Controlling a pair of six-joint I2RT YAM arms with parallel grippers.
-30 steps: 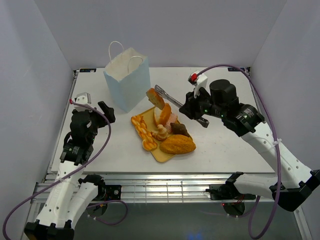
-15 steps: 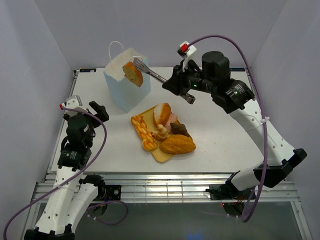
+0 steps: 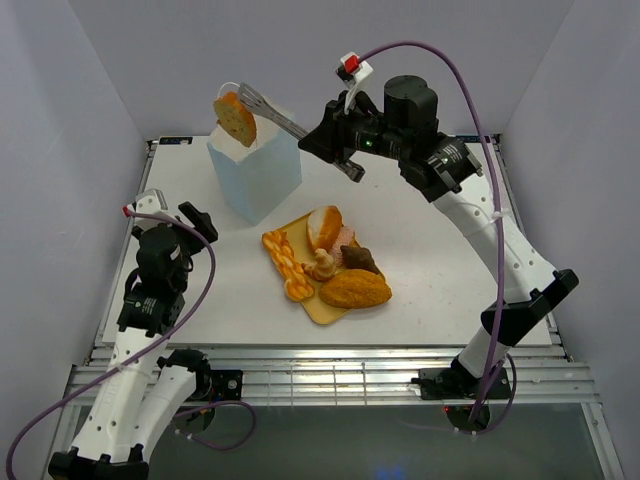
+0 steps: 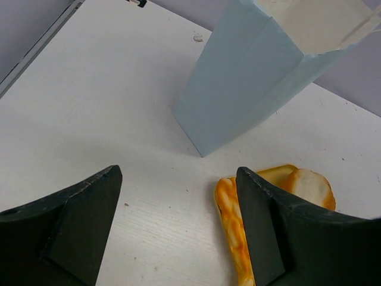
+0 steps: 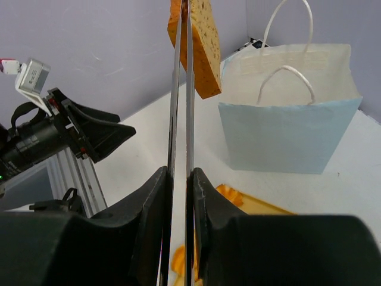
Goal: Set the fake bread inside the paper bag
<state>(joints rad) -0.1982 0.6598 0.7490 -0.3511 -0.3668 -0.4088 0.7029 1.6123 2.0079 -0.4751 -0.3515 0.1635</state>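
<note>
The slab-shaped piece of fake bread [image 3: 234, 118], with an orange-brown crust and a tan, speckled, porous face [image 5: 202, 42], hangs in the air above rim level of the upright pale blue paper bag [image 3: 255, 175]. In the top view it overlaps the far-left corner of the bag's mouth, by one white cord handle. I cannot tell whether it sits squarely over the opening.

The long metal tongs [image 3: 275, 112] pinch this piece at their tips, blades nearly together [image 5: 180, 119]. The right gripper [image 3: 328, 138] is clamped tight on the tong handles [image 5: 178, 190].

The remaining fake bread lies on the flat yellow tray [image 3: 318, 308], near the bag: golden oval loaf [image 3: 355, 290], white-orange loaf [image 3: 324, 228], dark brown roll [image 3: 360, 258], orange braid [image 3: 283, 262].

The left gripper [image 3: 190, 215] has its jaws spread wide and grips nothing [image 4: 177, 173].

Limits of view: the right wrist frame cuts off the held piece's top. The left wrist frame crops the bag's [image 4: 250, 89] rim, and one finger hides most of the tray. I see only white inner wall [image 5: 286, 65] inside the bag.
</note>
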